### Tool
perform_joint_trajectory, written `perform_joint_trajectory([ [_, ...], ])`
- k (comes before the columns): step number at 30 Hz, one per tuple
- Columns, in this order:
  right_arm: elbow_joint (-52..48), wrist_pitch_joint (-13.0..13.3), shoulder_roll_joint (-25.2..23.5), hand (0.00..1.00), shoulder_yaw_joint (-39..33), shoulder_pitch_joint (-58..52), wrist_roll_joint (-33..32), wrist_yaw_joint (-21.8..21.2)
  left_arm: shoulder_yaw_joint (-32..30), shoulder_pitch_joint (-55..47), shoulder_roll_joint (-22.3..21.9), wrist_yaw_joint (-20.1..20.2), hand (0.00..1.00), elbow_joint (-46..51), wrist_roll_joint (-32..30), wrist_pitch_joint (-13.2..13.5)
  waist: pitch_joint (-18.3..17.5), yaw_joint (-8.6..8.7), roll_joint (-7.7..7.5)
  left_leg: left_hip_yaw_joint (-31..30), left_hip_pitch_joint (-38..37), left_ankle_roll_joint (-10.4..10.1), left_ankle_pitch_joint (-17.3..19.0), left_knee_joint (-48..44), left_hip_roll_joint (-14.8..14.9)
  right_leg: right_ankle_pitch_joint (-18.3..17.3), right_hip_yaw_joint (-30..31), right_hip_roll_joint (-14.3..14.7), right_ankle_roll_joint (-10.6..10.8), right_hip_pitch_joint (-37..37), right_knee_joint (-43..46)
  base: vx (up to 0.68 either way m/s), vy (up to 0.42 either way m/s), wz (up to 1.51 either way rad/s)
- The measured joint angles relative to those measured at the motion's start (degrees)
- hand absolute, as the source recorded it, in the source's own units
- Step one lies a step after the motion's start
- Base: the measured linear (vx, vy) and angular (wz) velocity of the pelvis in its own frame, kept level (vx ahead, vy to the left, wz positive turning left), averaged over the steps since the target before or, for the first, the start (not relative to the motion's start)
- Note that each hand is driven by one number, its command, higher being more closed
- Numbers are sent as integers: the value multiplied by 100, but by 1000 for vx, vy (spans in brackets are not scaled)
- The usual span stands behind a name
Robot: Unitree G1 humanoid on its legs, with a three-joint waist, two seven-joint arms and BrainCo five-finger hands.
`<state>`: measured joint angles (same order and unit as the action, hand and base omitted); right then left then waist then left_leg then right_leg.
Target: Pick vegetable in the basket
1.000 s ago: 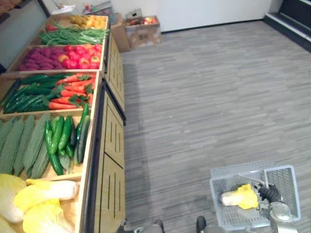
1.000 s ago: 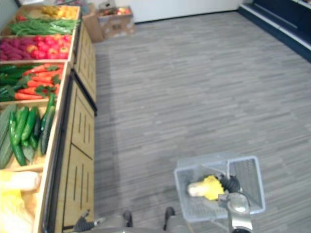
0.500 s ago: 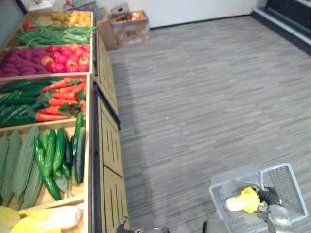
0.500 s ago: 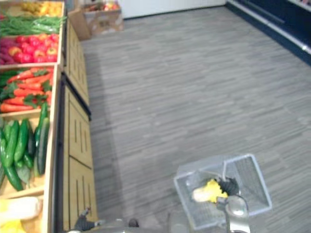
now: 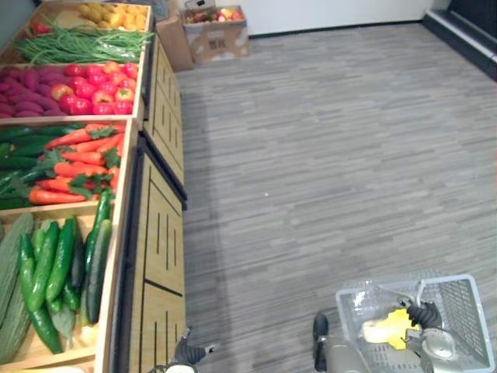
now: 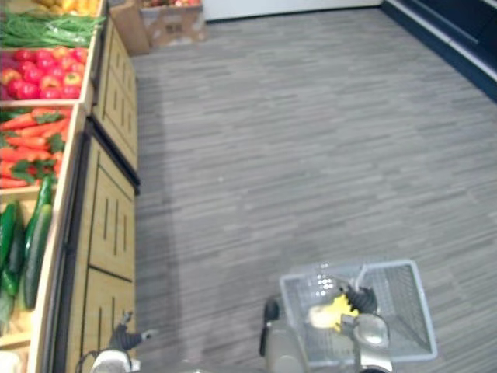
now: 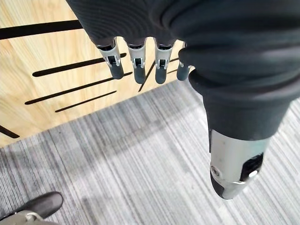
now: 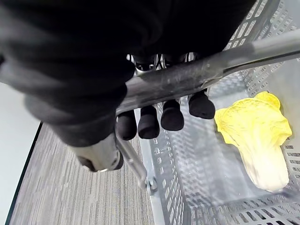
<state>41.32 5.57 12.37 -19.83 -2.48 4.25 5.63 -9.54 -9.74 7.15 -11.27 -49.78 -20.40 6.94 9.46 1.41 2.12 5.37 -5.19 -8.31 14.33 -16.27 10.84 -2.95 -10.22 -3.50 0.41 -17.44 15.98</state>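
Since a napa cabbage (image 8: 255, 140) lay in the wire basket (image 5: 460, 305), picking seemed done; the right hand (image 8: 171, 115) curled its fingers round the handle (image 8: 211, 70), the left hand (image 7: 137, 61) hung straight-fingered.

We see a pale grey plastic basket (image 5: 460, 309) at the near right of the scene, rectangular, with walls and bottom of open mesh. Its metal handle (image 8: 197, 77) stands raised across the top, and the right hand (image 8: 161, 115) has its fingers curled round it. Inside lies one cabbage (image 8: 255, 136), on its side on the basket's bottom. It has crinkled yellow leaves at one end and a smooth cream-white stalk at the other. It rests in the basket's left half, stalk end pointing left.
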Motion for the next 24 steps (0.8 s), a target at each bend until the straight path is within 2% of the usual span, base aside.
perform_joint_trajectory([
  [2,-3,-3,10,100,12,-15,-34,-9,7,-34,-77,7,0,-23,1,2,18,-16,-24,-187,407,-19,-266,-1095,92,-245,-68,42,-95,191,119,271,-271,21],
  [3,-8,-3,13,100,32,-23,-41,-41,10,-99,-120,27,0,-65,-5,-4,26,-25,-35,-289,717,-25,-715,-1892,138,-351,-88,61,-144,432,85,182,-162,6],
  [4,-9,-7,21,100,49,-37,-51,-60,14,-149,-138,29,0,-65,-10,-3,54,-44,-77,-311,877,-15,-964,-2305,166,-404,-83,60,-179,587,45,220,-162,4],
  [5,-24,-7,57,100,62,-74,-76,-85,20,-234,-170,37,0,-68,-17,-3,83,-102,-110,-292,1121,32,-984,-2992,219,-526,-75,66,-254,858,-42,212,-116,-1],
  [6,-63,-7,86,100,59,-113,-87,-80,19,-304,-188,38,0,-65,-17,-1,87,-174,-110,-238,1383,101,-796,-3392,196,-595,-64,62,-297,1089,-149,215,-96,0],
  [8,-128,-9,120,100,43,-117,-196,-81,1,-367,-202,31,0,-54,-9,12,96,-252,-103,-52,1736,238,-585,-3468,170,-623,-77,49,-306,1380,-379,195,-51,4],
  [9,-184,-8,124,100,-7,-112,-213,-79,-6,-368,-221,31,0,-62,-9,5,102,-320,-98,84,1900,252,-512,-3350,173,-630,-80,32,-294,1474,-467,224,4,12],
  [11,-283,3,144,100,-80,-86,-255,-74,-37,-399,-271,38,0,-124,-15,8,114,-346,-112,403,2193,259,-490,-2515,74,-676,-192,-120,-215,1649,-624,196,61,24],
  [13,-283,2,181,100,-138,-44,-261,-66,-72,-419,-313,41,0,-239,-28,-2,120,-354,-112,557,2208,287,-551,-1234,-190,-719,-258,-288,-78,1781,-746,224,118,26],
  [14,-284,2,183,100,-163,13,-261,-53,-150,-450,-364,42,0,-276,-68,-11,114,-354,-98,514,2182,294,-712,-396,-353,-722,-283,-341,-4,1827,-847,284,186,16],
  [15,-285,2,181,100,-167,83,-260,-17,-217,-499,-427,40,0,-290,-89,-59,113,-378,-49,458,2157,248,-1119,708,-483,-713,-310,-358,98,1904,-1004,371,260,13],
  [16,-287,2,181,100,-155,107,-258,33,-225,-549,-482,38,0,-316,-100,-100,119,-437,29,342,2170,252,-1354,1420,-532,-750,-330,-339,210,2010,-1099,336,245,5],
  [17,-285,-2,179,100,-149,104,-257,49,-227,-564,-501,37,0,-357,-100,-108,115,-485,69,281,2203,282,-1386,1527,-519,-806,-330,-335,298,2062,-1102,383,273,-4],
  [18,-281,-32,125,100,-68,82,-248,86,-270,-570,-507,38,0,-471,-104,-149,125,-551,36,306,2185,369,-1804,1345,-584,-909,-297,-433,446,2231,-1099,429,263,-9],
  [19,-309,-32,29,100,71,70,-240,108,-327,-576,-497,38,0,-457,-114,-195,114,-630,-67,440,2144,468,-1858,1028,-729,-1033,-244,-645,525,2378,-1093,532,290,-11],
  [20,-337,-33,-7,100,135,68,-237,108,-328,-574,-492,32,0,-455,-115,-208,109,-659,-141,528,2182,639,-1722,832,-786,-1056,-178,-735,522,2408,-1076,451,216,-9],
  [21,-455,-33,-45,100,272,68,-232,89,-363,-574,-456,38,0,-460,-118,-214,87,-674,-228,586,2258,838,-1415,501,-928,-1038,4,-864,539,2394,-964,437,219,-7],
  [23,-588,-29,-62,100,354,60,-197,32,-448,-576,-405,31,0,-492,-123,-221,61,-664,-317,685,2162,947,-1150,366,-1131,-984,379,-1090,621,2251,-533,469,254,-7],
  [24,-588,-32,-63,100,362,95,-191,8,-442,-574,-392,31,0,-490,-126,-243,99,-649,-393,764,1990,1048,-1036,369,-1182,-865,567,-1183,740,1988,163,420,212,-17],
])
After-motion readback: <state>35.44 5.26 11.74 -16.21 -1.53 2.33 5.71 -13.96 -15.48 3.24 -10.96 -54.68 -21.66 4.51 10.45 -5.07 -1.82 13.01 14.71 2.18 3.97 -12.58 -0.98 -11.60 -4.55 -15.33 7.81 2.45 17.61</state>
